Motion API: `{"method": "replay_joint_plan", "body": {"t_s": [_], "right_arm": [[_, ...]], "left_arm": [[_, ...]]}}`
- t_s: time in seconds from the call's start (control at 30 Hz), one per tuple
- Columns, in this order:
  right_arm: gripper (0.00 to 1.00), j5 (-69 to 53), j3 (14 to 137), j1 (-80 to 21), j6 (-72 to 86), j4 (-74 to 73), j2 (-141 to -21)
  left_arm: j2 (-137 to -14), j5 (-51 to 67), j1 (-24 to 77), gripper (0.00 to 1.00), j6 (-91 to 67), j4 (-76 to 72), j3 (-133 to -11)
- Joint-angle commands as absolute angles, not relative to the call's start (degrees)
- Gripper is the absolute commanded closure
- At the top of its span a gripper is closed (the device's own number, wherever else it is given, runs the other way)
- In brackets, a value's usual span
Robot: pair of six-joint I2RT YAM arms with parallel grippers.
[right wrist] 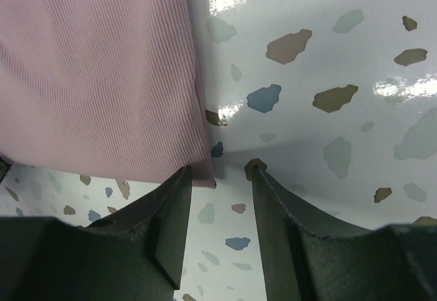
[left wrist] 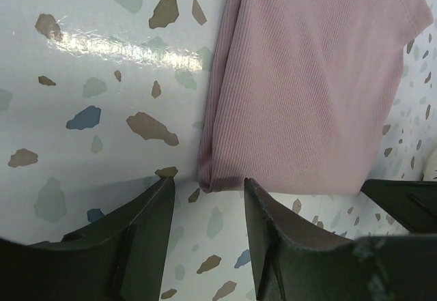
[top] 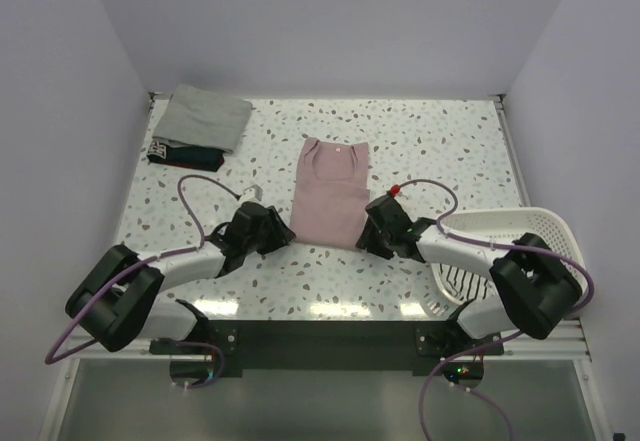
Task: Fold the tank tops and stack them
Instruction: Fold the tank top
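Note:
The dusty pink tank top (top: 330, 193) lies flat in the middle of the table, neck at the far end. It also shows in the left wrist view (left wrist: 307, 89) and in the right wrist view (right wrist: 95, 82). My left gripper (top: 283, 233) is open at its near left corner (left wrist: 208, 181), jaws straddling the corner just above the table. My right gripper (top: 368, 231) is open at its near right corner (right wrist: 217, 173). A grey-green tank top (top: 205, 118) lies folded on a dark navy one (top: 185, 154) at the far left. The striped top is out of view.
A white slotted basket (top: 510, 251) stands upright at the right edge, beside my right arm. The table is white speckled terrazzo (top: 440, 151), with walls close on the left, back and right.

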State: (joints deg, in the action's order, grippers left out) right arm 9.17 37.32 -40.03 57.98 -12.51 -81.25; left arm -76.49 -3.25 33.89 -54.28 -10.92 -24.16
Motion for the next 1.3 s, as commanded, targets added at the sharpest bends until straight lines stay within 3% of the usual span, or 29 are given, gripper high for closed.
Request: {"method": "replay_joint_plan", "body": {"t_s": [0.0, 0.33, 0.43, 0.47, 0.53, 0.7, 1.1, 1.27], "right_arm": [[0.55, 8.6, 36.2, -40.6, 61.1, -9.2, -80.9], [0.55, 8.6, 35.3, -41.9, 64.3, -6.4, -83.8], [0.59, 9.1, 34.7, -41.9, 64.9, -5.5, -84.0], [0.65, 9.3, 34.7, -42.0, 64.9, -5.4, -84.4], [0.69, 9.8, 35.2, -42.0, 64.0, -5.8, -84.8], [1.00, 10.9, 36.9, -42.4, 60.4, -8.0, -85.3], [1.00, 18.2, 32.8, -60.9, 62.0, -23.5, -68.0], [1.00, 24.0, 40.1, -70.5, 65.0, -35.0, -64.5]], "left_arm": [[-77.2, -5.4, 33.9, 0.50, -56.2, -8.6, -24.1], [-82.2, -7.5, 37.1, 0.53, -57.7, -7.7, -24.7], [-83.1, -8.9, 37.9, 0.57, -59.1, -7.6, -24.2], [-83.2, -9.1, 38.1, 0.58, -59.2, -7.7, -24.0], [-83.9, -9.1, 38.1, 0.66, -59.1, -8.0, -24.2], [-82.7, -8.4, 38.6, 1.00, -57.4, -7.7, -24.7], [-54.8, -10.0, 49.6, 1.00, -65.7, 13.2, -17.0], [-44.0, -13.1, 56.2, 1.00, -69.1, 26.5, -24.5]]}}
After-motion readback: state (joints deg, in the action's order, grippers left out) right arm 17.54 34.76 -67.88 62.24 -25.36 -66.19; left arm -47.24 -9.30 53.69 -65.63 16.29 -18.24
